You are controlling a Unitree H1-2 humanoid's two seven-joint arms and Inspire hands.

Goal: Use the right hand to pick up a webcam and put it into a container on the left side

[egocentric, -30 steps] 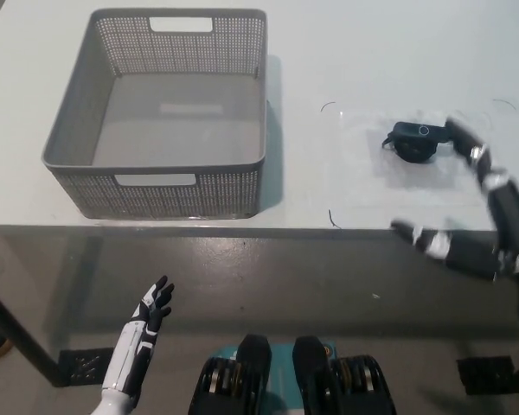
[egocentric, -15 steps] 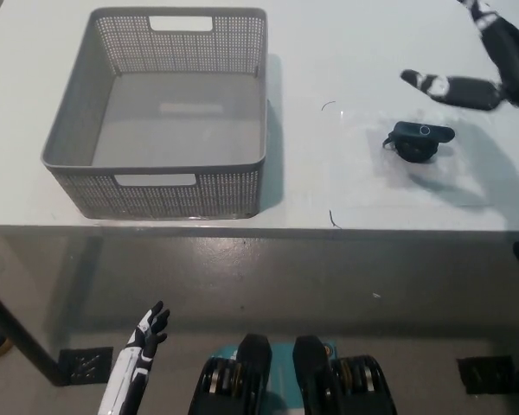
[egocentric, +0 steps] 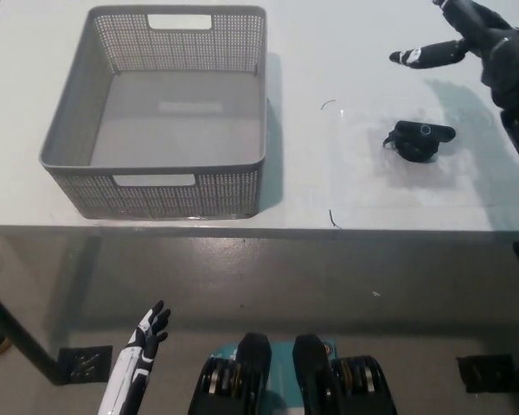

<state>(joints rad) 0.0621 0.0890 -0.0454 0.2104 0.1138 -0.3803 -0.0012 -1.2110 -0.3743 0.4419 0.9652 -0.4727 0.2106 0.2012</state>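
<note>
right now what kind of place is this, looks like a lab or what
Probably a robot test bench or lab, not a home. A plain white table holds only a grey perforated basket and a small black webcam. The black right hand hangs open above it.

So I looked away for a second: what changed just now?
The black right hand moved from the table's near edge to beyond the webcam, open, holding nothing. The white left hand dropped a little. Webcam and basket stayed put.

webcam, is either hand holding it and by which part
Nothing is held. The webcam lies on the table; the right hand is open above it, the left hand open too.
</note>
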